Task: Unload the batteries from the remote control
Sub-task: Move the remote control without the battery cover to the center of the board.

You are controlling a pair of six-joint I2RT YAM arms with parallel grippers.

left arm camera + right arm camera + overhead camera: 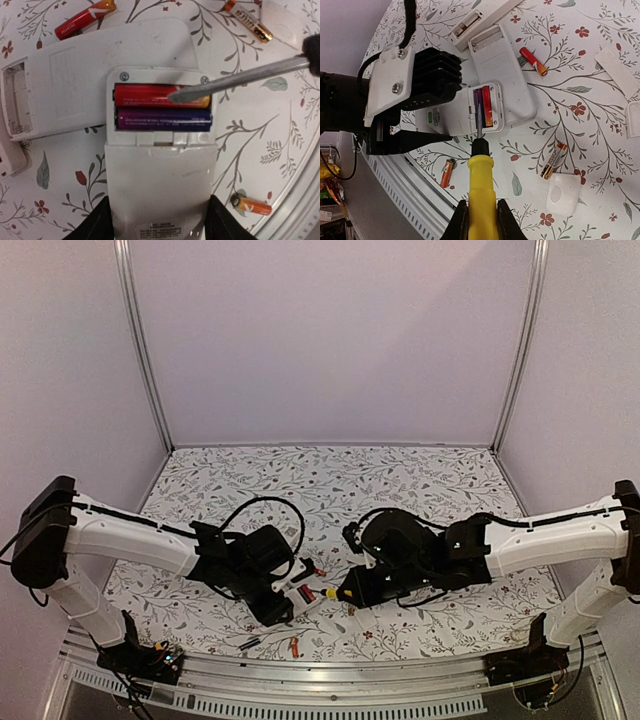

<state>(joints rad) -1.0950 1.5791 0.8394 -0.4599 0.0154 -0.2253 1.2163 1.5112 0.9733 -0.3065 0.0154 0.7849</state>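
Observation:
My left gripper [157, 222] is shut on the lower body of a white remote control [160, 175], a black finger pressed to each side. The remote's compartment lies open with two batteries side by side in it, a red one [145, 95] and a dark purple one [162, 119]. My right gripper [481, 217] is shut on the yellow handle of a screwdriver [481, 190]. The metal shaft [240, 77] comes in from the right, and its tip hovers above the batteries. In the top view both grippers meet at the remote [303, 597] near the front edge.
A second white remote [100, 75] lies under the held one, its end compartment open. Loose batteries lie around: red [85, 17], gold [247, 20], orange [251, 204]. White cover plates [563, 194] [620, 72] rest to the right. The table's metal front rail [415, 200] is close.

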